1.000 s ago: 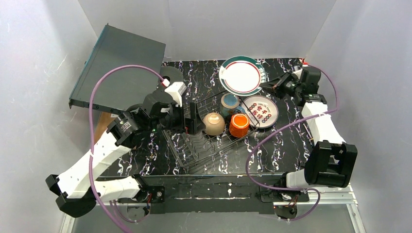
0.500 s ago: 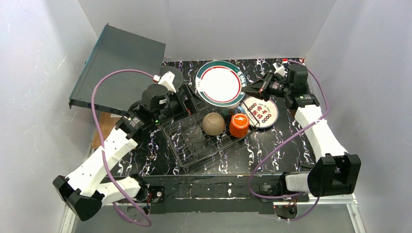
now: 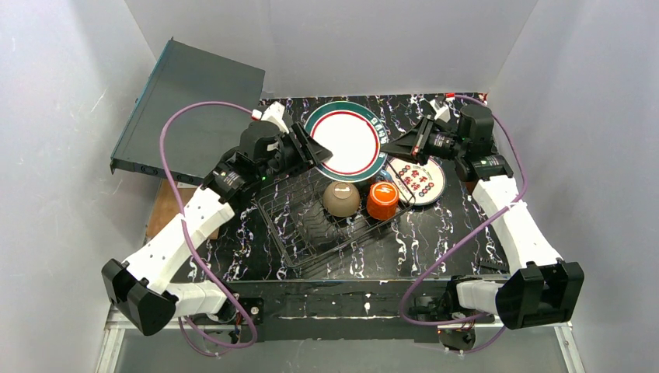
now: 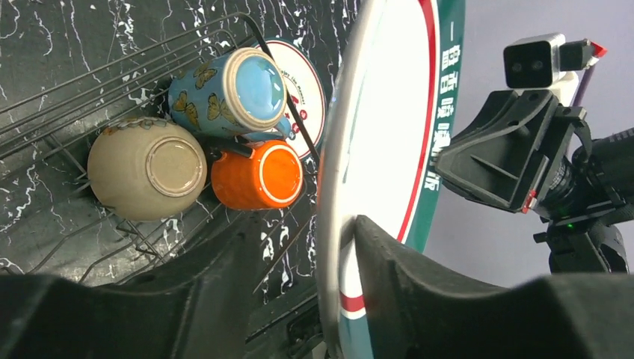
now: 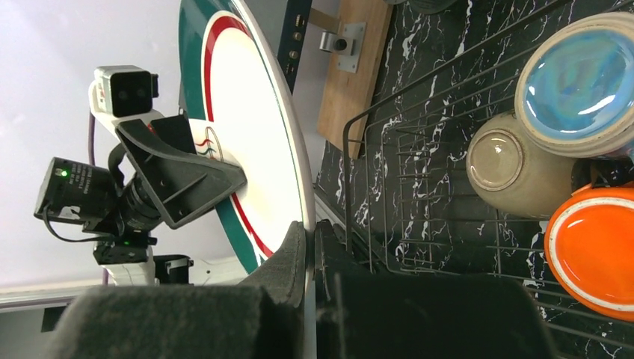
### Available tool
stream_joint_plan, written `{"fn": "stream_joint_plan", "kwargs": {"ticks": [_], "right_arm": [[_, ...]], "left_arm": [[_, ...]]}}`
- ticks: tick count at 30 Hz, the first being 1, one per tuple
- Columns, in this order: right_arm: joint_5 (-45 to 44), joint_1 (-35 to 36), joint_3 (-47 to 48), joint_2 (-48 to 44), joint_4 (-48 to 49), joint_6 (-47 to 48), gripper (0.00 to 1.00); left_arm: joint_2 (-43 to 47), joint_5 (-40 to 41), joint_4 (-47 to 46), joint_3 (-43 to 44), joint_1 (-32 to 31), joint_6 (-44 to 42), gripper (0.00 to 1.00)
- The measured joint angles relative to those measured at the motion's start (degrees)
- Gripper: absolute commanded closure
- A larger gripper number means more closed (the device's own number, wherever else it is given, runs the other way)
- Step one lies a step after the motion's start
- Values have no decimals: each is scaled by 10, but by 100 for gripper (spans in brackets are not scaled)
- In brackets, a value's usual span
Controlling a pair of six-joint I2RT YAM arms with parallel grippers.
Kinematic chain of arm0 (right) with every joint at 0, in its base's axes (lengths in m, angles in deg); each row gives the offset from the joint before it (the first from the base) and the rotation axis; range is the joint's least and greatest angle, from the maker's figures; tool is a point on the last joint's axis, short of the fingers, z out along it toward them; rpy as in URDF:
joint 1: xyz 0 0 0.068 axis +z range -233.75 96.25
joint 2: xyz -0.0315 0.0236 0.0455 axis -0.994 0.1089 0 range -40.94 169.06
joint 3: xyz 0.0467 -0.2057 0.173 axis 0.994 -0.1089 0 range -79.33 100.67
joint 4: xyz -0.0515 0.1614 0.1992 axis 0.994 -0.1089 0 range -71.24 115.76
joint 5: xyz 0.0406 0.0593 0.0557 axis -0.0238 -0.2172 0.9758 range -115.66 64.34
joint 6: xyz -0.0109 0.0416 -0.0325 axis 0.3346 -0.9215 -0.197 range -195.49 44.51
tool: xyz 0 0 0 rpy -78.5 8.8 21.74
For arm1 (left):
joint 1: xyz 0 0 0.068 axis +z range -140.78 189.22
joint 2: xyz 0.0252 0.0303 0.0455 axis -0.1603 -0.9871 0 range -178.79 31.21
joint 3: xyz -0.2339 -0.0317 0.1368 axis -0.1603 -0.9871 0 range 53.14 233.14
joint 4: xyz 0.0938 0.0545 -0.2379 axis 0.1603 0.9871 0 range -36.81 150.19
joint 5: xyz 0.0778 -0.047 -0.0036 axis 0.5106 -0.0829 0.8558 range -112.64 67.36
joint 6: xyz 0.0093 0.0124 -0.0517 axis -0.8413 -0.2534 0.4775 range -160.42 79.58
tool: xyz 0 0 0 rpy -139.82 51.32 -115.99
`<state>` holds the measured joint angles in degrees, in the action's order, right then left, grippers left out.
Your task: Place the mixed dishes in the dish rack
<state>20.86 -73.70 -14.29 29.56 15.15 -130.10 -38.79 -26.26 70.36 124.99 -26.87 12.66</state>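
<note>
The black marbled table [image 3: 458, 252] carried the dish rack [image 3: 311, 241] at its middle, set askew with one corner toward the near edge, probably so that both arms could reach it.

The green-and-red rimmed plate [image 3: 346, 141] hung in the air over the rack's far end, toward the table's far edge. It was held nearly flat, which does not yet suit sliding it down between the tines. The right gripper [image 3: 398, 148] pinched its right rim, closed tight on it. The left gripper [image 3: 315, 151] straddled the opposite rim with its jaws half apart. In the left wrist view one of its fingers [image 4: 419, 284] lay against the plate's face, while the other showed a gap. This looked like a handover or a two-handed steadying, with the left grip not yet made.

The red-patterned plate [image 3: 423, 183] lay flat on the table just beside the rack, toward the right edge, waiting its turn. Inside the rack's far end, the cream bowl [image 3: 341, 198] sat foot-up, as for draining. The blue mug [image 4: 232, 93] and the small orange cup [image 3: 382, 200] were packed touching it, leaving the tines nearer the near edge free for plates.
</note>
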Motion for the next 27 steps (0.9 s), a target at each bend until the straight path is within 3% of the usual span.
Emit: {"fn": "stream_joint_plan", "kwargs": {"ticks": [3, 5, 8, 11, 18, 27], "right_arm": [[2, 2, -3, 0, 0, 5, 99], [4, 5, -6, 0, 2, 9, 99], [5, 6, -22, 1, 6, 19, 95], [14, 12, -27, 1, 14, 27, 66], [1, 14, -24, 1, -12, 68, 22], [-1, 14, -16, 17, -32, 107, 15]], "left_arm": [[2, 0, -3, 0, 0, -2, 78], [3, 0, -6, 0, 0, -5, 100], [9, -8, -18, 6, 1, -5, 100], [18, -7, 0, 12, 2, -26, 100], [33, 13, 92, 30, 4, -152, 100], [-16, 58, 239, 161, 4, -394, 100]]}}
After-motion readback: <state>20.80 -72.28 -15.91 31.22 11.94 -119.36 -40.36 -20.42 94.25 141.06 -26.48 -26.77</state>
